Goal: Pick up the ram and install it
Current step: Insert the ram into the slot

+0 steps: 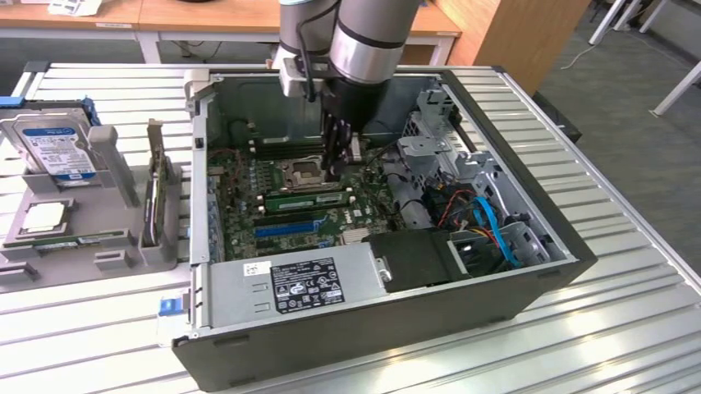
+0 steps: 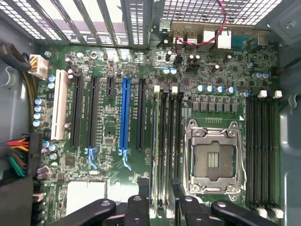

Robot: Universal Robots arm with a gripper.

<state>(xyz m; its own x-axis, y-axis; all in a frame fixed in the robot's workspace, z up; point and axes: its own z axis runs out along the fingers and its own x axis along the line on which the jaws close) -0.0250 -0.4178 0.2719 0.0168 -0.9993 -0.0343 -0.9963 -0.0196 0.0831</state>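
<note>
Ram [image 1: 310,199]: thin green stick, black chips, standing on motherboard [image 1: 243,193]; tool [image 2: 160,195] jaws apart, empty.

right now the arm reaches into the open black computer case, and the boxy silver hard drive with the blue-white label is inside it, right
No: the hard drive stands outside the case, in the grey holder at the exterior view's left. The arm does reach in.

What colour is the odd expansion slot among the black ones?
Blue; the expansion slot shows best in wrist view.
</note>
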